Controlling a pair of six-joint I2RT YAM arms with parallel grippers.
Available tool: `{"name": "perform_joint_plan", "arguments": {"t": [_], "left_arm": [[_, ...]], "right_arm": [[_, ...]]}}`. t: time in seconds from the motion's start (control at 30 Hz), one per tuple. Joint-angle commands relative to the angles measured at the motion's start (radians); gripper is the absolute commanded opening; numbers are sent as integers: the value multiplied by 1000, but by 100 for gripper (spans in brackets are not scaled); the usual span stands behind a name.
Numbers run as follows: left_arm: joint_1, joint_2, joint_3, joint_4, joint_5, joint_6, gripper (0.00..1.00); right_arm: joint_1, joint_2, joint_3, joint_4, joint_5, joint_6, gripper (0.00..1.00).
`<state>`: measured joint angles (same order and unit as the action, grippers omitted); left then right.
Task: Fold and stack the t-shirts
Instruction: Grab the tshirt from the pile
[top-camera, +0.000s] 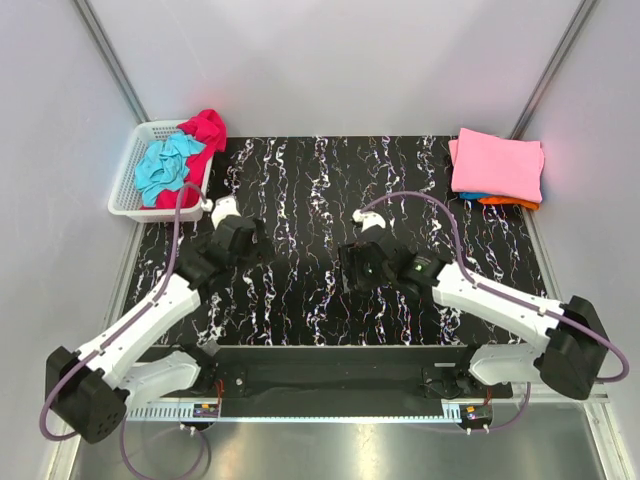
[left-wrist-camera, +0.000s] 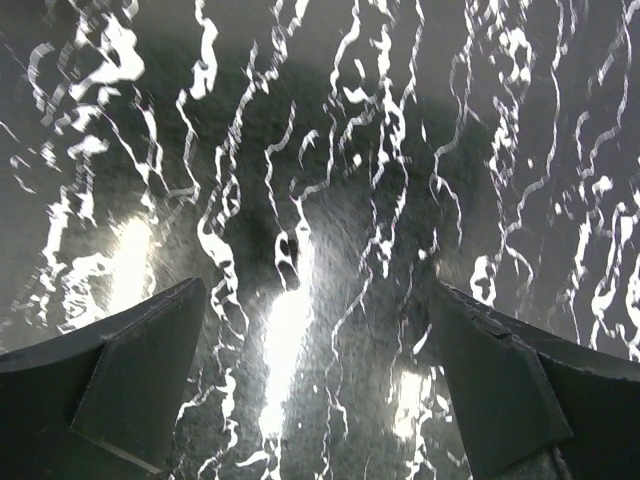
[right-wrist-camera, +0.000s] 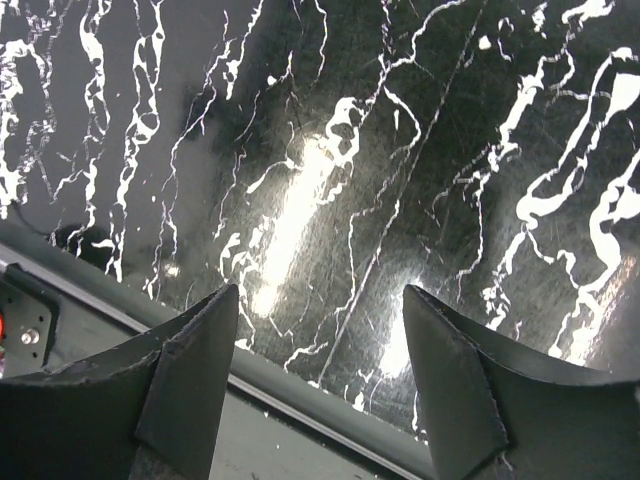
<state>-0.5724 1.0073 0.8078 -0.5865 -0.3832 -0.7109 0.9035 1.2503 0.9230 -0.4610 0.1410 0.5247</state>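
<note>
A crumpled turquoise t-shirt and a magenta-red one lie in the white basket at the back left. At the back right sits a folded stack: a light pink t-shirt on top, with blue and orange edges showing under it. My left gripper hovers open over the bare black marbled mat, right of the basket. In the left wrist view its fingertips frame only mat. My right gripper is open over the mat's middle, and its fingertips hold nothing.
The mat's near edge and a grey metal rail show under the right gripper. Grey walls close in the table on both sides and at the back. Purple cables loop above each arm.
</note>
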Motion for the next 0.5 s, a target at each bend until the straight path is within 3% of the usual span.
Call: {"name": "perform_joint_plan", "arguments": {"t": [0.0,0.23,0.47], "left_arm": [[49,46,103,77,-70,48,99],[391,344,347,106,171,122,98],[568,654,707,80,224,255,88]], "right_arm": [[8,53,92,21,26,-40,74],[9,178,191,19,43,-89,77],[0,307,254,19,57,-109,82]]}}
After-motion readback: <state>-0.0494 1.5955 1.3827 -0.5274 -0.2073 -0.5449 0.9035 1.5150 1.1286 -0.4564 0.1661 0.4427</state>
